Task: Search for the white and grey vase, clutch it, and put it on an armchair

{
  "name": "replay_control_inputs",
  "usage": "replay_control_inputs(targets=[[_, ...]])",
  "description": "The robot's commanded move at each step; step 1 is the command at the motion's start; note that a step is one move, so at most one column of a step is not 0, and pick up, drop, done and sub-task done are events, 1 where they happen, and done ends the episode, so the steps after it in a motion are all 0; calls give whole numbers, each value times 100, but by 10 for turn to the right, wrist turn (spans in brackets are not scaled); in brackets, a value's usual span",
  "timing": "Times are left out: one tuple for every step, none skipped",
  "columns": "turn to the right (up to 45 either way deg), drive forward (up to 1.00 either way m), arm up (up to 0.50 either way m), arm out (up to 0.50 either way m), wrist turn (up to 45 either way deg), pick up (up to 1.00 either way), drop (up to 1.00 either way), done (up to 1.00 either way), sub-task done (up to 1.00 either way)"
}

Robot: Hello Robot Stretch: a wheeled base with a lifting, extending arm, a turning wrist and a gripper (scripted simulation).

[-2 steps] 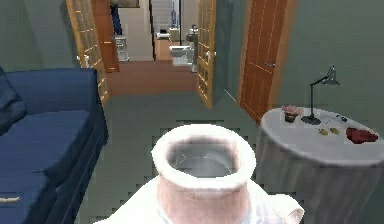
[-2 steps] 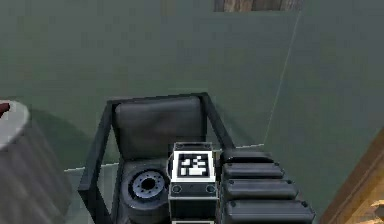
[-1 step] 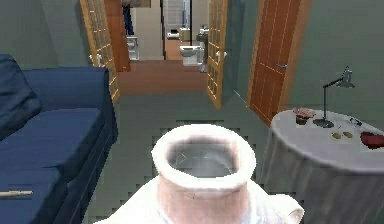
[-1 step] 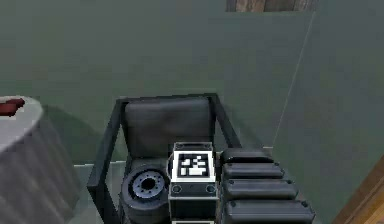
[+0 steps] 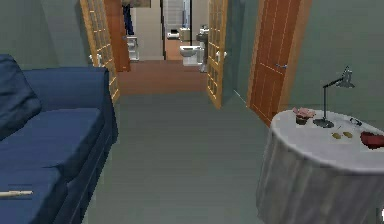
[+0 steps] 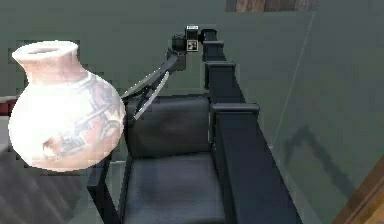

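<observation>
Round-bellied white vase (image 6: 65, 110) with grey markings and a short flared neck, upright, hanging clear of any surface at the arm side view's left, held at the gripper's (image 6: 133, 108) far end. Just right of it and lower, dark padded armchair (image 6: 172, 165), cushioned back and seat facing the view.

Dim, even light is covering the grey floor (image 5: 180, 150), while the far white room (image 5: 176, 25) beyond the open wooden doors (image 5: 216, 55) is glowing brighter.

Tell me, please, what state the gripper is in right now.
Gripper: holding the white and grey vase, which hangs at its far end, clear of the armchair.
</observation>
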Motion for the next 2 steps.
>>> replay_control_inputs(targets=[[0, 0, 0, 0, 450, 0, 0, 0, 0], [0, 0, 0, 0, 450, 0, 0, 0, 0]])
